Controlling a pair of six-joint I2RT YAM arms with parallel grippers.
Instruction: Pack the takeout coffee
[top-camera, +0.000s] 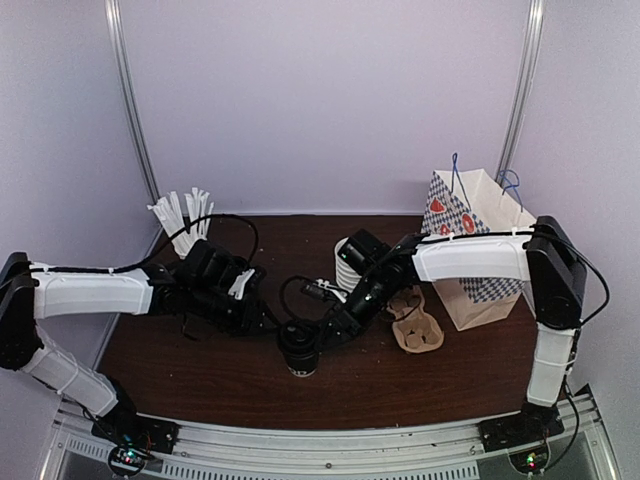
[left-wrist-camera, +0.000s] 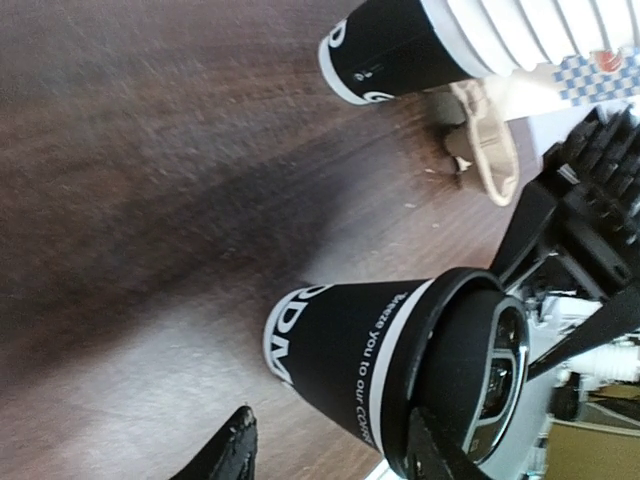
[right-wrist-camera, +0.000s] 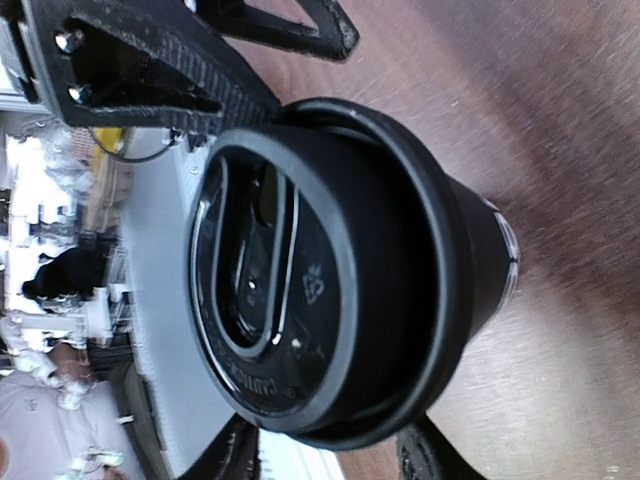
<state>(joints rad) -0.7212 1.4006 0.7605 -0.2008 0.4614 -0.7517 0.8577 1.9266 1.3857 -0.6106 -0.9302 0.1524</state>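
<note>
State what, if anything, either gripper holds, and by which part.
It cannot be told. The jaws of the right gripper flank the black lid of the takeout coffee, but contact is unclear; the left gripper is open, holding nothing.

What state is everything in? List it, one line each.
takeout coffee: upright, lid on.
paper bag: upright, mouth open.
cup carrier: flat, no cup in it.
stack of cups: upright, nested.
cup of sticks: upright, sticks in it.
left gripper: fingers open, holding nothing.
right gripper: fingers either side of the lid, grip unclear.
</note>
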